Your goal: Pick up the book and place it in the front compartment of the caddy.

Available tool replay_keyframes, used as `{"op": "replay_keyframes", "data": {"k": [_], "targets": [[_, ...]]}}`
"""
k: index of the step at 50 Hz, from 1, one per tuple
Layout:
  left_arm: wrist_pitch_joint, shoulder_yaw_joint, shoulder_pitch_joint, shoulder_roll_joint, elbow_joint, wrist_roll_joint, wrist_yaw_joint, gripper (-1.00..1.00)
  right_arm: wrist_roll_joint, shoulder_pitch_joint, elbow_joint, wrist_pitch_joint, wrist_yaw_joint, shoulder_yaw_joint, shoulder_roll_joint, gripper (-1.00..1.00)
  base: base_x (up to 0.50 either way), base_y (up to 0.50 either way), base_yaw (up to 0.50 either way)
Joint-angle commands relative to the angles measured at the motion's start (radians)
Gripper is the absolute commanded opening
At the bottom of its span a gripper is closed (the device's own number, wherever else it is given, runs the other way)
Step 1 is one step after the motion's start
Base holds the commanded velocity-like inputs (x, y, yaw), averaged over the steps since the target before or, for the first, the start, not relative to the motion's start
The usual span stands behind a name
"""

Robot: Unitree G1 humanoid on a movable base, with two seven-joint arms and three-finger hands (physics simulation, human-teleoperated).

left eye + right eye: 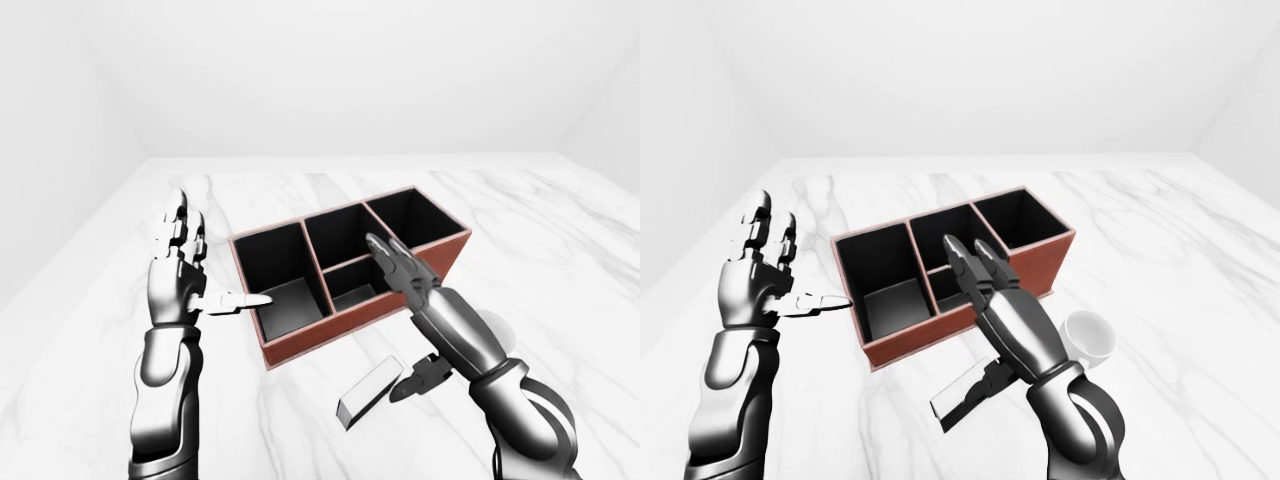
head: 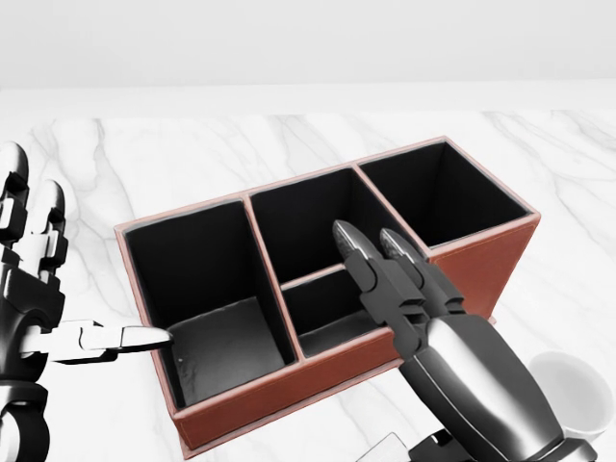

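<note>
The caddy (image 1: pixel 306 343) is a red-brown box with black compartments on the marble table. The book (image 1: pixel 366 391), a pale flat block, lies on the table just below the caddy in the left-eye view. My right hand (image 1: pixel 408 292) is open, its straight fingers (image 2: pixel 362 252) reaching over the caddy's small middle compartment. Its thumb (image 1: pixel 417 377) hangs beside the book's right end, and nothing is gripped. My left hand (image 1: pixel 192 282) is open at the caddy's left, fingers upright, with its thumb (image 2: pixel 125 339) pointing at the left wall.
A white mug (image 1: pixel 1090 338) stands on the table to the right of my right forearm, below the caddy's right end. The marble table (image 1: pixel 560 260) stretches wide on all sides, with white walls beyond.
</note>
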Motion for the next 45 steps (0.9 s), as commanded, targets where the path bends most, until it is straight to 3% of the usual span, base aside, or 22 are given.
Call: {"op": "replay_keyframes", "data": {"k": [1,45], "targets": [[0.000,-0.001,-0.001,0.001,0.004,0.000,0.001,1.00,-0.013,0.042,-0.006,0.000,0.002,0.016,0.000,1.00,0.00,0.00,0.00],[0.000,0.001,-0.002,0.000,0.000,0.000,0.000,1.00,-0.031,0.168,0.087,0.000,-0.130,0.120,-0.037,1.00,0.00,0.00,0.00]]}}
